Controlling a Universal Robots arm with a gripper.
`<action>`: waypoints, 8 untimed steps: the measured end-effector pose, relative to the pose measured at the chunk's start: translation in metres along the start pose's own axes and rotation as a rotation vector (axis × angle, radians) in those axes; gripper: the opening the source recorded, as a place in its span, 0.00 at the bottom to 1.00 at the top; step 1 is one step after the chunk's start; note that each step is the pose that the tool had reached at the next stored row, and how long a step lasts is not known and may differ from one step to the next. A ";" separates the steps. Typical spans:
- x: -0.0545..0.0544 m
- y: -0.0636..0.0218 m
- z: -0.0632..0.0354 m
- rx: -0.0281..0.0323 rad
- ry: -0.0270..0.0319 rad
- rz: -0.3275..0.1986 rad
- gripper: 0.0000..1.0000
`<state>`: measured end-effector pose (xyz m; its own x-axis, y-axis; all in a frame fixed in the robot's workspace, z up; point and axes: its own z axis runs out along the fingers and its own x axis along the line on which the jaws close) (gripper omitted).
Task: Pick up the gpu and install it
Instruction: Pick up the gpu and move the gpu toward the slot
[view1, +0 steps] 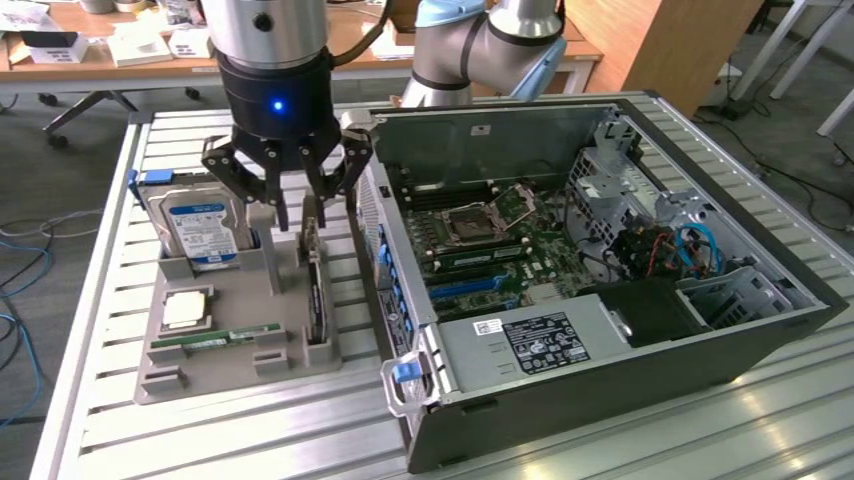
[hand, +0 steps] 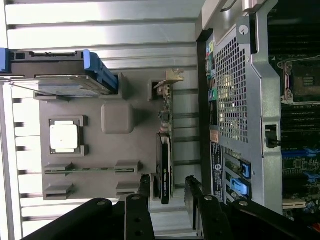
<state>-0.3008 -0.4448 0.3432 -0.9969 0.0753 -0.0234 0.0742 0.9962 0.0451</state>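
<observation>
There, the black claw (view1: 296, 203), half open, hung over the far end of the thin dark gpu card (view1: 318, 295). The card stood edge-up, lengthwise near-to-far, at the grey plastic tray (view1: 200, 380) edge toward the exterior view's right.

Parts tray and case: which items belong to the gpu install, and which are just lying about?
In the job: gpu, standing on edge in the tray; open gripper over it; open computer case.
Lying about: hard drive, CPU, memory stick, all in the tray.
</observation>
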 end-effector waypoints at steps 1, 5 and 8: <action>0.000 -0.0001 0.0011 0.0000 0.0000 0.000 0.41; 0.000 -0.0003 0.0071 0.0001 0.0002 0.000 0.41; 0.000 -0.0006 0.0126 0.0000 0.0000 0.000 0.41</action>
<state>-0.3008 -0.4448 0.3307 -0.9969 0.0752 -0.0234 0.0741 0.9962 0.0451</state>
